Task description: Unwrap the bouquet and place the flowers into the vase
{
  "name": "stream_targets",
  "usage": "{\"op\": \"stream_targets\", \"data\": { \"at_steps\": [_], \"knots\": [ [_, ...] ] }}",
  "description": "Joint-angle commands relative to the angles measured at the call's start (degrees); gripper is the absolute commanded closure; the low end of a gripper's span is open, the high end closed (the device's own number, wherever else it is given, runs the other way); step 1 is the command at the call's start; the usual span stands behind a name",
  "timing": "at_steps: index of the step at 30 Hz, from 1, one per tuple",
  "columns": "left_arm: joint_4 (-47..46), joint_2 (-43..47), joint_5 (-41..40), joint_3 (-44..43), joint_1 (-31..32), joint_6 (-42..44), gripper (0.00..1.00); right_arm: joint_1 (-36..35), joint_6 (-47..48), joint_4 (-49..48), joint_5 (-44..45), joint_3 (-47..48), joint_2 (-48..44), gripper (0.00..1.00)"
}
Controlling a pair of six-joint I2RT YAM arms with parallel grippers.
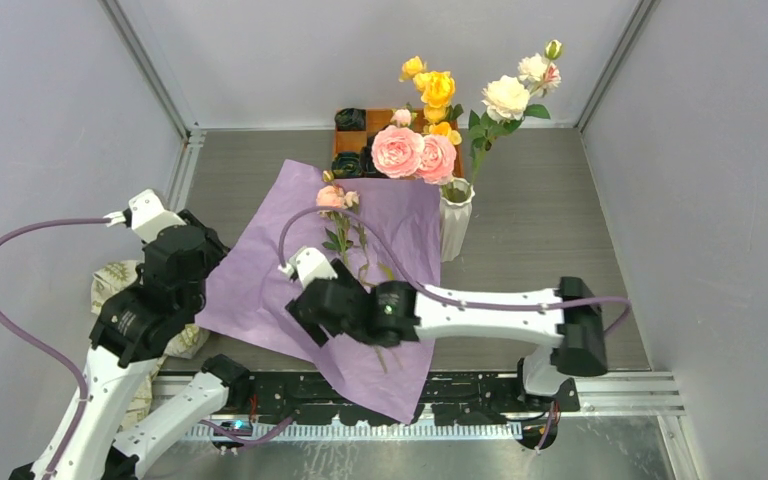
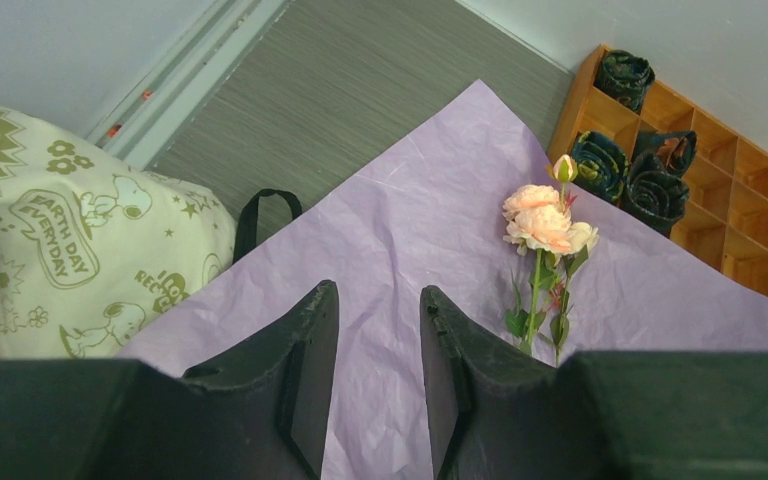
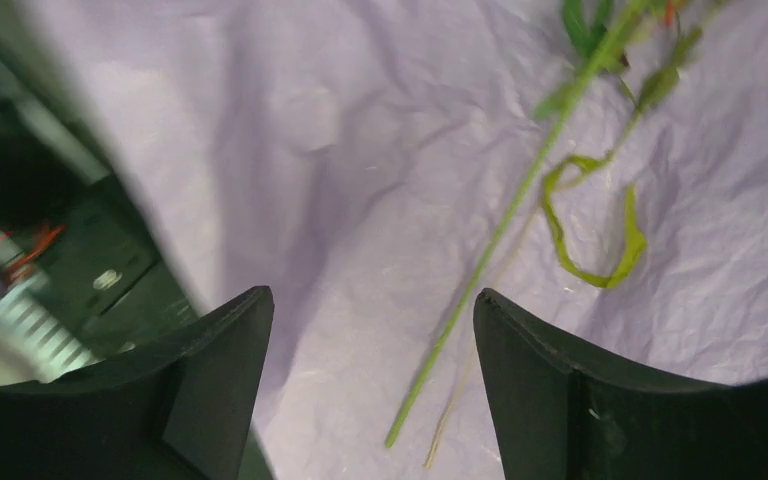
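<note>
The bouquet's purple paper [image 1: 260, 270] lies unwrapped and flat on the table. One of the flowers, a peach rose [image 1: 335, 198], rests on it. Its green stem [image 3: 490, 250] runs down between the parted fingers of my right gripper [image 3: 372, 297], which hovers open above the stem's cut end without touching it. The white ribbed vase [image 1: 455, 220] stands upright at the paper's right edge. It holds pink, yellow and cream roses [image 1: 415, 152]. My left gripper [image 2: 377, 295] is open over the paper's left part, nothing between its fingers, and the peach rose [image 2: 545, 222] lies ahead to its right.
An orange compartment tray [image 1: 352, 140] with dark fabric coils sits behind the vase. A beige printed cloth [image 2: 70, 250] lies at the table's left edge by the left arm. A black ribbon loop [image 2: 260, 210] pokes out beside the paper. A loose green band [image 3: 600, 275] lies near the stem.
</note>
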State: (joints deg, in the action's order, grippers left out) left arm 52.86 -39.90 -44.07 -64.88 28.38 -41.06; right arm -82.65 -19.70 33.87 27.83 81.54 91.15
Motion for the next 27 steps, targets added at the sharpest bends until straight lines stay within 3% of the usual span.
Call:
{"op": "stream_targets", "data": {
  "at_steps": [1, 11, 16, 27],
  "knots": [
    [1.1, 1.0, -2.1, -2.1, -0.2, 0.5, 0.63, 12.1, -8.1, 3.9, -5.8, 4.8, 7.4, 0.22],
    [1.0, 2.7, -2.4, -1.2, -0.2, 1.4, 0.61, 25.8, -6.5, 12.3, -8.2, 29.3, 31.4, 0.24],
    [-0.3, 2.5, -2.4, 0.1, -0.2, 2.2, 0.60, 28.3, -5.4, 15.5, -10.7, 40.4, 40.2, 0.35],
    [-2.6, 1.9, -1.7, 2.3, -0.1, 2.8, 0.59, 30.8, -5.1, 17.3, -10.4, 46.0, 46.9, 0.53]
  ]
}}
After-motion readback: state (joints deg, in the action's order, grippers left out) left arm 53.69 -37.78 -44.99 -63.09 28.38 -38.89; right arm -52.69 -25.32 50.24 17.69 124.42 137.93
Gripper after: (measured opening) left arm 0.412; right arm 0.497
